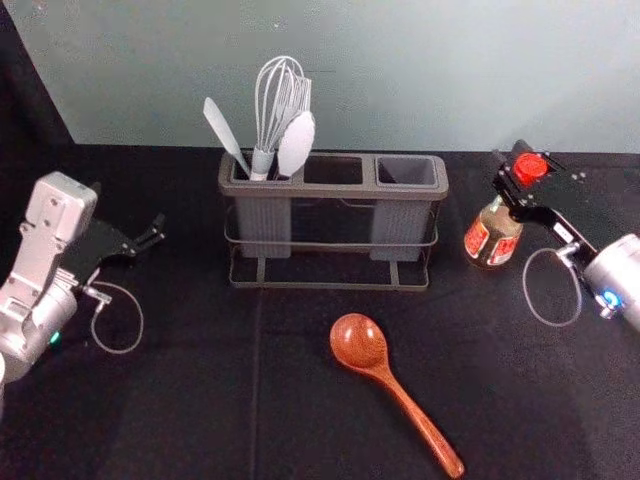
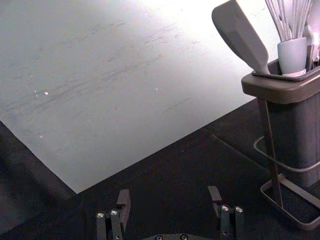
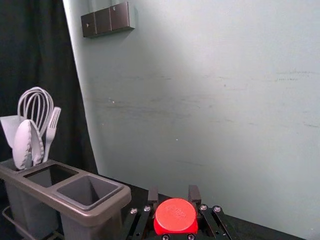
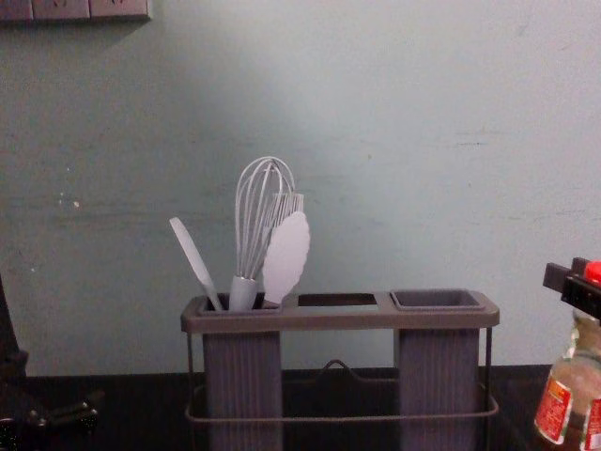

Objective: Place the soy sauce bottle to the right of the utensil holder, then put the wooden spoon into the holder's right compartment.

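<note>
In the head view my right gripper (image 1: 522,188) is closed around the neck of the soy sauce bottle (image 1: 493,235), just below its red cap, to the right of the utensil holder (image 1: 330,282). The right wrist view has the red cap (image 3: 175,216) at the fingers of that gripper (image 3: 174,195). Whether the bottle's base touches the table cannot be told. The wooden spoon (image 1: 358,342) lies in front of the holder, handle toward the near right. The holder's right compartment (image 4: 437,299) holds nothing. My left gripper (image 1: 128,212) is parked at the left; its fingers (image 2: 169,196) stand apart.
A whisk (image 1: 263,160), a white spatula (image 1: 226,135) and other pale utensils stand in the holder's left compartment. The light wall (image 1: 450,70) rises behind the table's dark cloth (image 1: 180,400). A socket panel (image 3: 107,20) is on the wall.
</note>
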### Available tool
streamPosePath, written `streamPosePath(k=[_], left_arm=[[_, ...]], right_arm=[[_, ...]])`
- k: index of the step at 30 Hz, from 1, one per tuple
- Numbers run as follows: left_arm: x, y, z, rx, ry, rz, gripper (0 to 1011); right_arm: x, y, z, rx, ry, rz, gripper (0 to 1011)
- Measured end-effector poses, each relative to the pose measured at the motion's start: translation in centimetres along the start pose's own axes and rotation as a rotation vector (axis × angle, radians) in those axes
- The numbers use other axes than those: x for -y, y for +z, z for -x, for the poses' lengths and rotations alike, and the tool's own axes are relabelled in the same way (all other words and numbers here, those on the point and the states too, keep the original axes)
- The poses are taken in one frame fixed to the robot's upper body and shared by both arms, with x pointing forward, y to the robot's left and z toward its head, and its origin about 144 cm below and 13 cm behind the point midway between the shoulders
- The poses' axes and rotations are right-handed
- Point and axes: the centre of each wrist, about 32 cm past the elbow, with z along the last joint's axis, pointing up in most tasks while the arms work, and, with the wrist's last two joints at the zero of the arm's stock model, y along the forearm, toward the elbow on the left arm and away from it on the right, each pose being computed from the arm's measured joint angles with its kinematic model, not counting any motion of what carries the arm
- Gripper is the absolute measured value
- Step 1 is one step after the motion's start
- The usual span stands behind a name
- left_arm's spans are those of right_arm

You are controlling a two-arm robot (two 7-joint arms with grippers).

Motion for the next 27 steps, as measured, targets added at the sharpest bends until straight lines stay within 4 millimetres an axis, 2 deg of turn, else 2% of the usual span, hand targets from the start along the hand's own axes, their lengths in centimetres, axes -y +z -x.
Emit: streamPosePath(k=[15,27], left_arm=[[0.0,0.0,0.0,0.0,0.0,0.0,1011],[0.0,0.0,0.0,0.0,0.0,0.0,1011]], right_arm=[[-2.1,-1.1,1.1,0.0,-0.004,0.032,374],[-2.6,-1.5,1.2,-0.007,0.013,0.022,374]])
